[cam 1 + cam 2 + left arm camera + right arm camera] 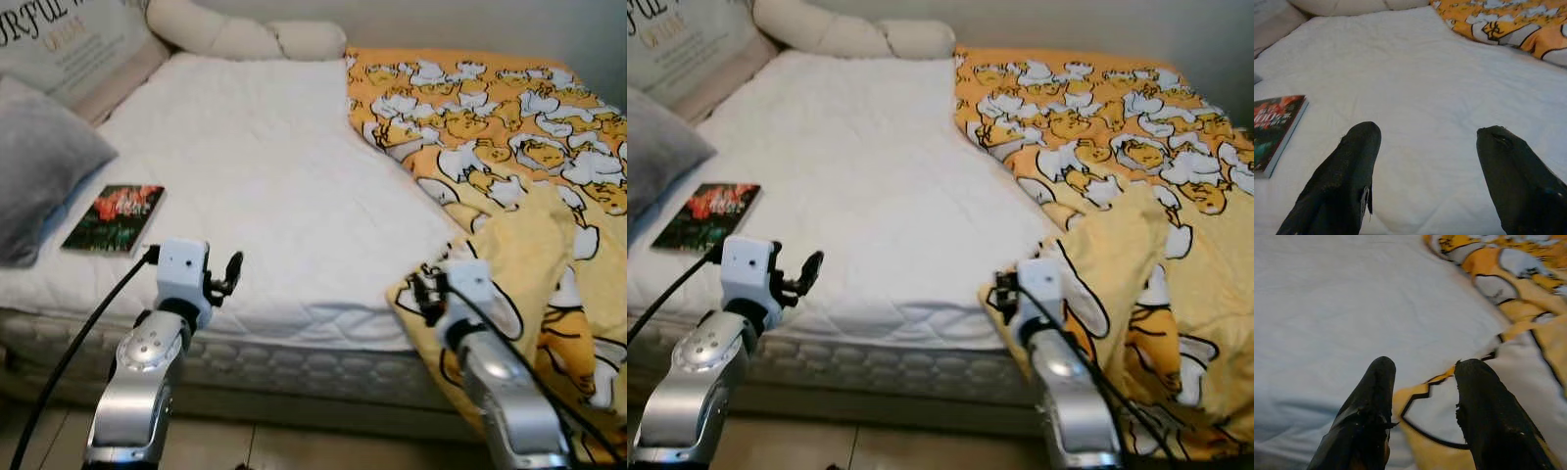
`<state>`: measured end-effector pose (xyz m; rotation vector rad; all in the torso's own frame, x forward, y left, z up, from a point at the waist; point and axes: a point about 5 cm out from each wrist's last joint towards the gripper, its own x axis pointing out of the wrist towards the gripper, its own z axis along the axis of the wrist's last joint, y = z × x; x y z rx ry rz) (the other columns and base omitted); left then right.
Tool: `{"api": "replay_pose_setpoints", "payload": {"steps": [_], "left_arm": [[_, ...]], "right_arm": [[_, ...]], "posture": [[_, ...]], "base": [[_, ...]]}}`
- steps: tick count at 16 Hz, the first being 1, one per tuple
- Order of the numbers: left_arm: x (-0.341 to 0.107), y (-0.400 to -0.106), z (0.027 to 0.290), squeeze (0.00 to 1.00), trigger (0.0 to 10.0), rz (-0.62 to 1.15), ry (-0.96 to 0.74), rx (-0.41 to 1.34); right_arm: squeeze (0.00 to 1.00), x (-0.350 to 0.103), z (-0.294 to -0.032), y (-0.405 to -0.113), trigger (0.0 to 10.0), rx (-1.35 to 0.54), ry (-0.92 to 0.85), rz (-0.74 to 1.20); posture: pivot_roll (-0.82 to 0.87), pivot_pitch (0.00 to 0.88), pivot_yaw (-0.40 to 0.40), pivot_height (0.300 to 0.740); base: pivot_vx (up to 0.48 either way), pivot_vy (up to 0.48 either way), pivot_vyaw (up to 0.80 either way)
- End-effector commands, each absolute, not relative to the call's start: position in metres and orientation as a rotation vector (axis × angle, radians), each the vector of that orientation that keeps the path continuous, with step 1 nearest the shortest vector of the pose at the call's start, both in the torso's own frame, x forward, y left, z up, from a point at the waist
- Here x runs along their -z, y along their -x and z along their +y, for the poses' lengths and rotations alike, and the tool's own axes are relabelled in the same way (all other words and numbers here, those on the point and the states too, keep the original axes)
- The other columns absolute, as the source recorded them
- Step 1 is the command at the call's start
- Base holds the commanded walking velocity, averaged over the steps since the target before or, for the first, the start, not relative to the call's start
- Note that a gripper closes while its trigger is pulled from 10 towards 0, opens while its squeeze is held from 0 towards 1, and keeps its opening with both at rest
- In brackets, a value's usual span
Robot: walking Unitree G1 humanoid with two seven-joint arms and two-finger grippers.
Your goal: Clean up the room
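A yellow-orange blanket (pixel 490 127) with a cartoon pattern lies rumpled over the right half of the white bed (pixel 265 176), and its folded corner hangs over the front edge. My right gripper (pixel 423 291) is at that corner. It is open, its fingers (pixel 1476 391) straddling the blanket's edge (pixel 1440 406). A dark book (pixel 116 217) with a red and green cover lies flat on the left of the mattress. My left gripper (pixel 227 274) hovers open at the bed's front edge, right of the book (pixel 1273 127), over bare sheet.
A grey pillow (pixel 34 162) lies at the bed's left edge beside the book. A printed cushion (pixel 69 39) and a long cream bolster (pixel 245 34) sit at the head. The quilted mattress side and tiled floor (pixel 294 446) are below my arms.
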<state>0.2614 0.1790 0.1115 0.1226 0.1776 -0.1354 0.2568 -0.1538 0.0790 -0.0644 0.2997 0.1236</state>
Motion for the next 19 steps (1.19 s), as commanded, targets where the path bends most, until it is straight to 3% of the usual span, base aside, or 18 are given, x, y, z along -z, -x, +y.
{"api": "replay_pose_setpoints", "payload": {"steps": [1, 7, 10, 19], "left_arm": [[-0.113, -0.262, 0.181, 0.00, 10.0, 0.169, -0.140, 0.124], [-0.113, -0.261, 0.177, 0.00, 10.0, 0.170, -0.118, 0.165], [-0.113, -0.261, 0.177, 0.00, 10.0, 0.171, -0.113, 0.176], [-0.111, -0.259, 0.178, 0.00, 10.0, 0.177, -0.115, 0.179]], "right_arm": [[0.00, -0.080, -0.155, -0.260, 10.0, -0.114, 0.088, 0.288], [0.00, -0.079, -0.148, -0.261, 10.0, -0.177, 0.034, 0.311], [0.00, -0.078, -0.146, -0.261, 10.0, -0.190, 0.021, 0.321], [0.00, -0.078, -0.142, -0.263, 10.0, -0.229, 0.044, 0.323]], "posture": [[-0.01, 0.000, 0.003, 0.740], [-0.01, 0.000, 0.007, 0.740], [-0.01, 0.000, 0.009, 0.740], [0.00, 0.000, -0.005, 0.740]], "base": [[0.000, 0.000, 0.00], [0.000, 0.000, 0.00], [0.000, 0.000, -0.73], [0.246, 0.000, -0.06]]}}
